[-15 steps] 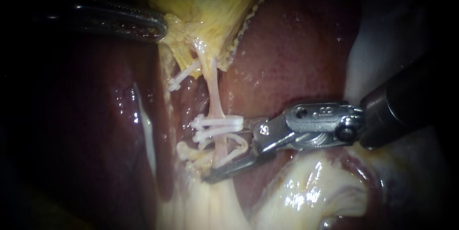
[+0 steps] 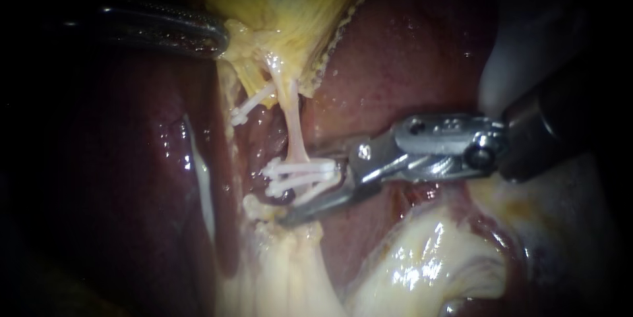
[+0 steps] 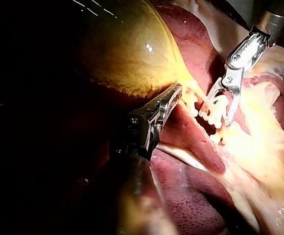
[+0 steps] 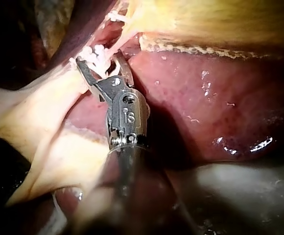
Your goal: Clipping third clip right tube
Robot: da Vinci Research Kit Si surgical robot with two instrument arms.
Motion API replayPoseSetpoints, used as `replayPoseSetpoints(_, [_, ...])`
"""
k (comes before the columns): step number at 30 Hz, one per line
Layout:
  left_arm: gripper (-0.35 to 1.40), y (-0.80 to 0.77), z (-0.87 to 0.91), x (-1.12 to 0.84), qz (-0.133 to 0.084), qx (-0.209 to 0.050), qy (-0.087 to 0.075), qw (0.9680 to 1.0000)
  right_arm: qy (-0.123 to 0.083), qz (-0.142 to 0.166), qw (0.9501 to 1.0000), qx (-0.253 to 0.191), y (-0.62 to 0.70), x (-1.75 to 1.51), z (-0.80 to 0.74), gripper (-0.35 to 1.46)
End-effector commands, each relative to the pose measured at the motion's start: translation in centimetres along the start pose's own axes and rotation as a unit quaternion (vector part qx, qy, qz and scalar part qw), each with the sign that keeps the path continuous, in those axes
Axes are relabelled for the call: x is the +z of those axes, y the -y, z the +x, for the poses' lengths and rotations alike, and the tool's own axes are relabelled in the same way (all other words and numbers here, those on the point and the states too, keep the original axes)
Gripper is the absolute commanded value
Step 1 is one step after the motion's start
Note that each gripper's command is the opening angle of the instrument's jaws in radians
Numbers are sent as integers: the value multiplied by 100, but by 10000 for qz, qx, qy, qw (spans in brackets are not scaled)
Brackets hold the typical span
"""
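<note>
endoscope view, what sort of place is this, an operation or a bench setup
Probably a surgical bench or training field: bare liver and yellow gallbladder, a tube carrying white clips, and the right instrument holding a clip on it.

**Two steel instruments on dark shafts**

The right instrument point(image 2: 300, 188) ends in a bright silver hand point(image 4: 98, 58) with two long, thin, flat-sided jaws. They are hinged on a boxy metal block point(image 2: 435, 136) that is drilled with small round holes and stamped with small marks. Steel strands show in a slot along the block's lower side. A larger round screw point(image 2: 481, 157) sits at its rear end. Its shaft point(image 2: 547, 139) is a dark, glossy round tube, thicker than the hand. The left instrument point(image 2: 217, 35) looks darker, slim and rounded, with a glinting edge. In the left wrist view its hand shows silvery ridged jaws on a black wrist.
</note>
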Motion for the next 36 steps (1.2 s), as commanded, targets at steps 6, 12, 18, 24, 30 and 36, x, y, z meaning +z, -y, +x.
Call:
replayPoseSetpoints(6, [-35,0,0,0,-2,0,0,10000,-447,11,9990,57,-9,-6,31,49])
replayPoseSetpoints(12, [-35,0,1,1,-2,0,0,10000,-559,18,9984,80,-12,-4,38,49])
replayPoseSetpoints(18, [-35,0,1,0,-3,0,0,10000,-702,50,9975,80,-12,-3,38,49])
replayPoseSetpoints(24, [-35,0,1,0,-2,-30,1,10000,-1349,446,9886,500,-12,-2,39,48])
replayPoseSetpoints(30, [-35,-1,1,0,-2,-29,1,10000,-1650,881,9778,942,-9,-4,40,47])
replayPoseSetpoints(36, [-35,-1,2,0,-2,-29,1,10000,-1698,1014,9749,1019,-8,-7,43,43])
